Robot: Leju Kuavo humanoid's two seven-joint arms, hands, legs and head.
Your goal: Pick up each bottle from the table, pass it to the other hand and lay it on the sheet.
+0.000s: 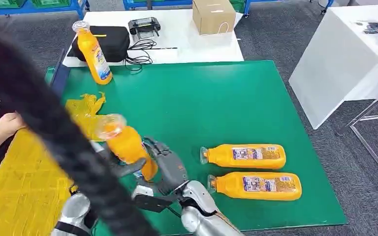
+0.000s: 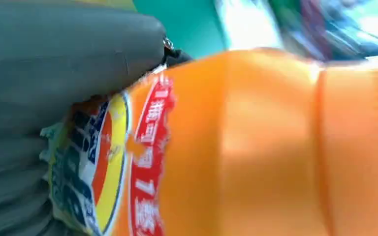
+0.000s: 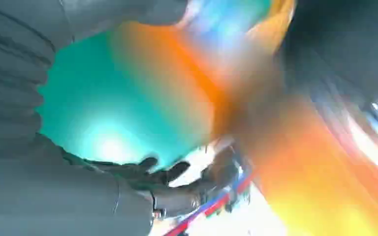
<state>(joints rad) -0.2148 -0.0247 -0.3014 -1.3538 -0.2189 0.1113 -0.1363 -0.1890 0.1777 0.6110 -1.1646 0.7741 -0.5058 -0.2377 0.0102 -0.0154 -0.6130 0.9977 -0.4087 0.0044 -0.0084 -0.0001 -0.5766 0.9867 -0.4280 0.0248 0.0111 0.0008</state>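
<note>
Nearest, low in the head view, both silver arms meet over the near-left part of the green mat (image 1: 216, 98), with an orange bottle (image 1: 127, 145) between the two hands. It is tilted, its clear cap end up and toward the left, its base down against the right hand (image 1: 170, 169). That dark hand sits at the bottle's lower right and touches it near the base; the right wrist view is too blurred to show whether its fingers (image 3: 177, 172) are closed round the bottle or merely lie against it. The left hand (image 1: 123, 167) comes up from below on the bottle's left side. Up close in the left wrist view, its thick grey thumb (image 2: 69, 54) presses on the label of the bottle (image 2: 256, 147), so this hand grips it. A thick black cable (image 1: 44, 113) crosses the head view's left side and hides part of the left arm.

Just right of the hands, two more bottles lie flat on the mat, side by side and close but apart, caps pointing left: the nearer lying bottle (image 1: 256, 185) and the farther lying bottle (image 1: 246, 156). To the left lies the yellow sheet (image 1: 24, 182), with a crumpled yellow bag (image 1: 84, 110) at its far corner. A person's arm (image 1: 2, 128) rests at the left edge.

Farther off, an upright bottle (image 1: 93, 54) stands at the mat's far-left corner. Beyond it, a white table (image 1: 177, 42) holds a black case (image 1: 110, 42), a controller (image 1: 144, 25) and a cardboard box (image 1: 213, 15).
</note>
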